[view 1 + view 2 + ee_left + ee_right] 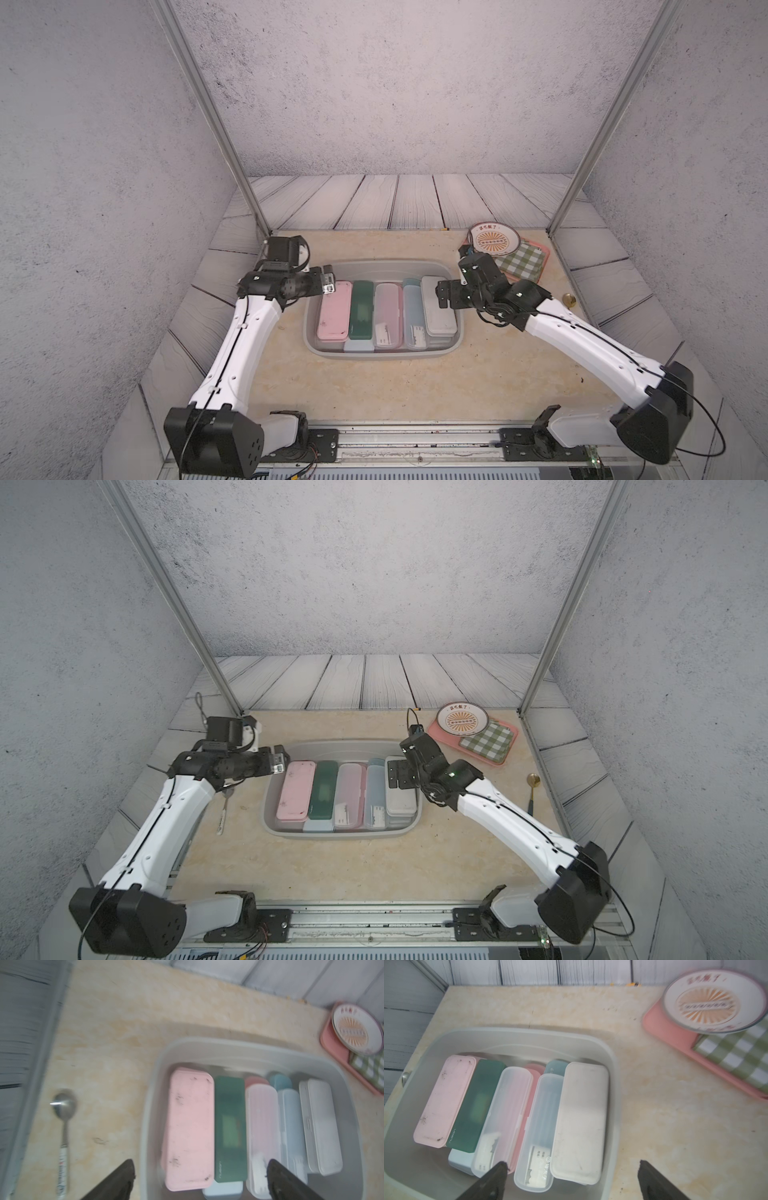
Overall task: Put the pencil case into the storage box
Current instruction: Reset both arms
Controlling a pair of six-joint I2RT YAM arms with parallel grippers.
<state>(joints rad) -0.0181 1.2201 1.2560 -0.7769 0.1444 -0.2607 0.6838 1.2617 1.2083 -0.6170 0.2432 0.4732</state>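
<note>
Both pincers are wide open and hold nothing. The left pincer (201,1164) hangs over the left end of the big, shallow grey plastic storage box (390,262). The right pincer (572,1162) hangs over its right end. Long plastic pencil cases lie side by side inside the box: a pink case (332,311), a dark green case (362,309), a see-through pink case (388,313), a see-through blue case (413,316) and a white case (439,322).

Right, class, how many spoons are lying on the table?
2. A silver spoon lies beside the left arm, outside the storage box. A gold spoon lies near the right edge of the table, nearer the robot than the pink tray. Others may be hidden.
</note>
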